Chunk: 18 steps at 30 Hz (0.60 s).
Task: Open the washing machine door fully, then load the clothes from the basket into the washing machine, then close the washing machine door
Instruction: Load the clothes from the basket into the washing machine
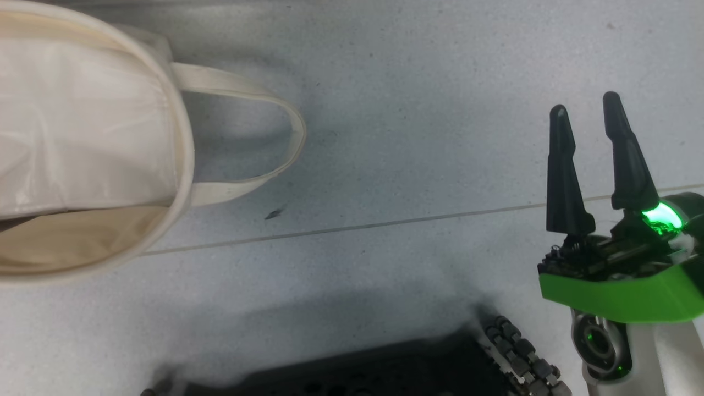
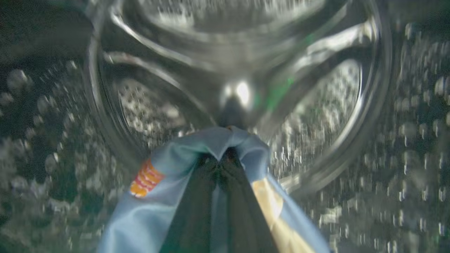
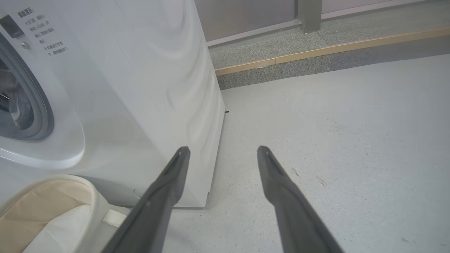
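As the left gripper (image 2: 221,158) pinches the clothes (image 2: 140,218) at lower centre, the drum (image 2: 242,52) of the washing machine (image 3: 140,88) lies straight ahead along its fingers. The right gripper (image 1: 585,110), fingers apart, hangs at lower right, with the basket (image 1: 184,154) at upper left.

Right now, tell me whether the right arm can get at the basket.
Probably yes: the right gripper is open and empty, and bare floor lies between it and the basket, though it must swing leftward.

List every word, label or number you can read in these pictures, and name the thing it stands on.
On the washing machine front: several lines of small grey print, too small to read.
On the clothes: an orange printed patch, blurred; no letters legible.
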### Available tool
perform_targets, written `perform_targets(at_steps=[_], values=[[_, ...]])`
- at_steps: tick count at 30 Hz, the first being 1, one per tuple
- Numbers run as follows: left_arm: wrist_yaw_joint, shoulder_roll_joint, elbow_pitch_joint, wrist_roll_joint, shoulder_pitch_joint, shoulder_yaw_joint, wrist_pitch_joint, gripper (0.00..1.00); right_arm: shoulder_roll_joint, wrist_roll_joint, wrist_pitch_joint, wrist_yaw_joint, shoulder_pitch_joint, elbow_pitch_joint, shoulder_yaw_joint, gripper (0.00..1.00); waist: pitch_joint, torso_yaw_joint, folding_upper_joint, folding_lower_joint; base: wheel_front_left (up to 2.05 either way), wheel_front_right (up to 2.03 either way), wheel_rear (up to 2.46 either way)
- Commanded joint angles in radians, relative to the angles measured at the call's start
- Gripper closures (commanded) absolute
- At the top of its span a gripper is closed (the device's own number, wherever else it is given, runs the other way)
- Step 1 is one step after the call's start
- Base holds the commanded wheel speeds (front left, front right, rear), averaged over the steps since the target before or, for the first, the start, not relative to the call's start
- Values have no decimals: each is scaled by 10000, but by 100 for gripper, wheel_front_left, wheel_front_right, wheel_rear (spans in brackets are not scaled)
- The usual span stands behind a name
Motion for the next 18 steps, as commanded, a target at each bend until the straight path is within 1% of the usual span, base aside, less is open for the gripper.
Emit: perform_targets(at_steps=[1, 4, 7, 9, 10, 11, 15, 18], values=[[13, 592, -344, 209, -492, 564, -75, 100, 43, 17, -113, 10, 228, -350, 225, 0, 109, -57, -1, -1, 0, 0, 0], [13, 475, -1045, 748, -439, 1639, -77, 100, 43, 33, -143, 10, 210, -341, 196, 0, 216, -66, -1, -1, 0, 0, 0], [13, 280, -1820, 1373, -4, 2507, -78, 100, 43, 36, -164, 10, 168, -308, 207, 0, 279, -47, -1, -1, 0, 0, 0], [13, 64, -1711, 1414, 575, 2507, -78, 100, 43, 34, -175, 10, 154, -266, 195, 0, 230, 6, -1, -1, 0, 0, 0], [13, 13, -1591, 1400, 781, 2343, -78, 45, 43, 29, -179, 10, 161, -251, 183, 0, 207, 34, -1, -1, 0, 0, 0], [13, 20, -1491, 1470, 932, 2096, -78, 0, 43, 20, -182, 10, 170, -241, 173, 0, 195, 58, -1, -1, 0, 0, 0], [13, -88, -511, 1123, 1197, 1358, -79, 0, 43, -26, -190, 10, 220, -197, 120, 0, 103, 143, -1, -1, 0, 0, 0], [13, -123, 32, 869, 1224, 507, -2, 0, 43, -82, -191, 10, 251, -148, 82, 0, -59, 235, -1, -1, 0, 0, 0]])
